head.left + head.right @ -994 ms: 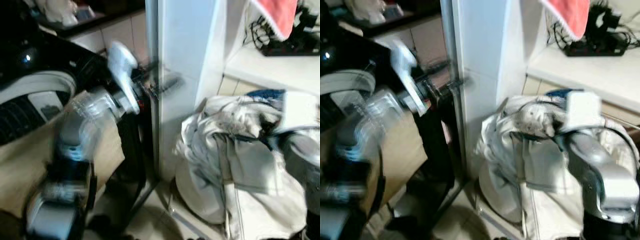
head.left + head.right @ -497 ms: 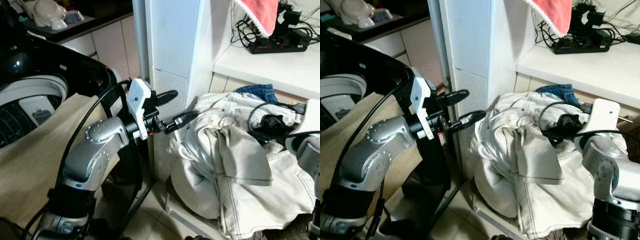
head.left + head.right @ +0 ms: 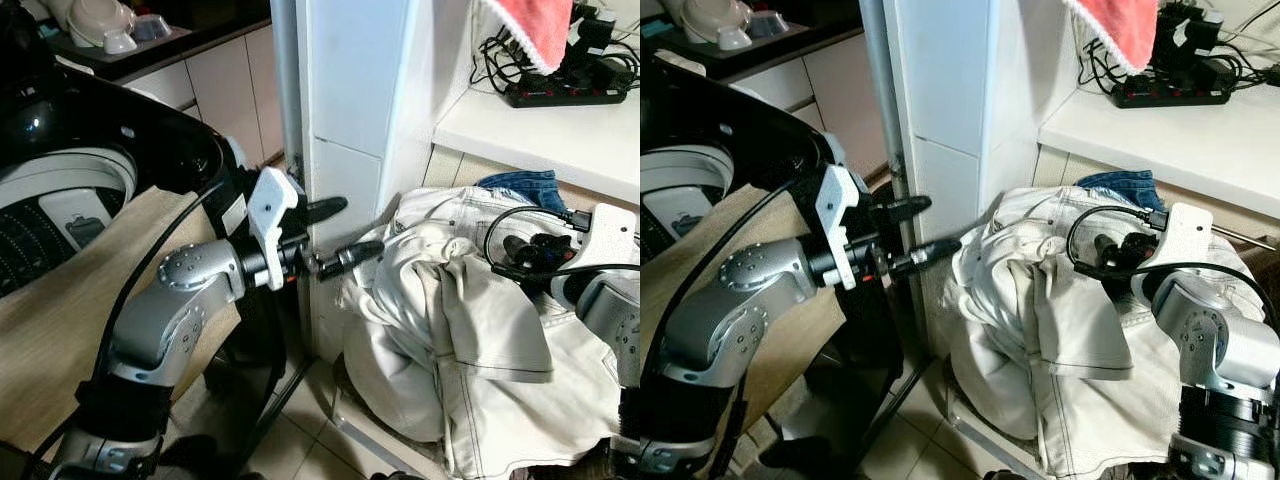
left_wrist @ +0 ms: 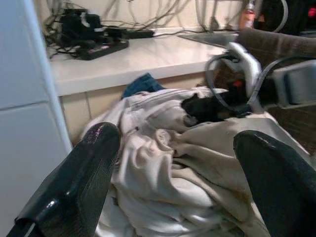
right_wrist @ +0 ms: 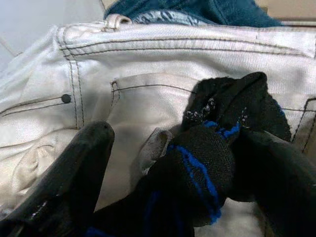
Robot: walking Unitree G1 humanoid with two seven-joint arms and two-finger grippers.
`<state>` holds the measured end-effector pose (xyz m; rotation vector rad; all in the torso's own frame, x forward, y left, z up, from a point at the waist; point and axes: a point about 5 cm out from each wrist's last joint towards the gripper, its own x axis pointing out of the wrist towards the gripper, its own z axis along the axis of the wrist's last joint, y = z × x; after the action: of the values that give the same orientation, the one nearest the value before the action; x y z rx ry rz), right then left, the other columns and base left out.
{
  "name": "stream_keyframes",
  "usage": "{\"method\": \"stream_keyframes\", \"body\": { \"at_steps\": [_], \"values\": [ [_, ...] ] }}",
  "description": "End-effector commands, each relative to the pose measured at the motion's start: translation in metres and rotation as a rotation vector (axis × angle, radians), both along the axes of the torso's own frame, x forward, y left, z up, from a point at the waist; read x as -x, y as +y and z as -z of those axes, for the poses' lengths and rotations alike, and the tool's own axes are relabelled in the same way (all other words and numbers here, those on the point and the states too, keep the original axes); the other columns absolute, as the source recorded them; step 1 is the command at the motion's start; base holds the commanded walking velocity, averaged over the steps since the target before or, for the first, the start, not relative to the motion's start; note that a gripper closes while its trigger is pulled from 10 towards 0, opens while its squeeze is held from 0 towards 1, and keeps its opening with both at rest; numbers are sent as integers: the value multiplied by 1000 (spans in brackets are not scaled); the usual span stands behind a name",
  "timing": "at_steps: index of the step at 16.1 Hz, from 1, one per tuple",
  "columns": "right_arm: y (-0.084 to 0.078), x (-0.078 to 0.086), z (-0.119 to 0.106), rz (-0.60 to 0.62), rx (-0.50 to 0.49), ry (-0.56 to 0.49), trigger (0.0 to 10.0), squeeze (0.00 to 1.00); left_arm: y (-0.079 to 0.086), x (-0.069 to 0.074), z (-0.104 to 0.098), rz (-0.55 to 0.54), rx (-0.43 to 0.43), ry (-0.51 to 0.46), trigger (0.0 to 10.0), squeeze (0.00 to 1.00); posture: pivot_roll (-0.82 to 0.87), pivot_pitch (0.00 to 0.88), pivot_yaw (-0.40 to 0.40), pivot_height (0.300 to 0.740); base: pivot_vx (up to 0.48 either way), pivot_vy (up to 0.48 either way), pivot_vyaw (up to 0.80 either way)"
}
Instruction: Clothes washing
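A heap of white jeans [image 3: 450, 330] fills a basket on the floor beside a white pillar, with blue denim [image 3: 525, 185] at its back. My right gripper [image 3: 522, 250] hovers over the heap's top, open around a balled black sock [image 5: 202, 163] with blue stitching. The sock rests against a white back pocket [image 5: 143, 98]. My left gripper [image 3: 350, 232] reaches out from the left at the pillar's corner, open and empty, its fingers [image 4: 74, 187] pointing at the heap. A black top-loading washing machine [image 3: 60, 190] stands at the far left, its drum open.
A beige board sits at the machine's front. The white pillar [image 3: 350, 100] stands between machine and basket. A counter [image 3: 540, 130] behind the heap carries a power strip [image 3: 565, 95] with cables, and a red towel [image 3: 530, 25] hangs above.
The blurred view has steadied. My left arm swung down and now reaches toward the heap. My right gripper came down to the pile, with the black sock now between its fingers.
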<state>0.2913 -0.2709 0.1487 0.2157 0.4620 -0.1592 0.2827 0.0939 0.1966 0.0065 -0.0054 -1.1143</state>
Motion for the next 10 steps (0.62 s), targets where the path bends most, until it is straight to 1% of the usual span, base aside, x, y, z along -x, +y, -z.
{"method": "stream_keyframes", "body": {
  "at_steps": [1,3,5,6,8,10],
  "values": [
    [3,-1,2,-4,-44,17,0,0,-2,4,-2,35,-10,-7,10000,0,-88,0,31,740,0,0,0],
    [1,0,5,-2,-11,38,0,0,-1,6,0,45,-34,11,10000,0,-87,0,29,740,0,0,0],
    [0,0,6,-7,-9,57,0,0,-1,6,-1,60,-26,22,10000,0,-90,0,29,740,0,0,0],
    [0,1,7,0,-10,75,0,0,-1,7,-1,74,-24,34,10000,0,-86,0,25,740,0,0,0],
    [2,4,11,-26,-1,126,0,0,0,10,-1,90,-27,48,10000,0,-87,0,26,740,0,0,0],
    [3,5,11,-32,2,137,0,0,0,10,-1,93,-28,48,10000,0,-89,0,27,740,0,0,0]
  ]
}}
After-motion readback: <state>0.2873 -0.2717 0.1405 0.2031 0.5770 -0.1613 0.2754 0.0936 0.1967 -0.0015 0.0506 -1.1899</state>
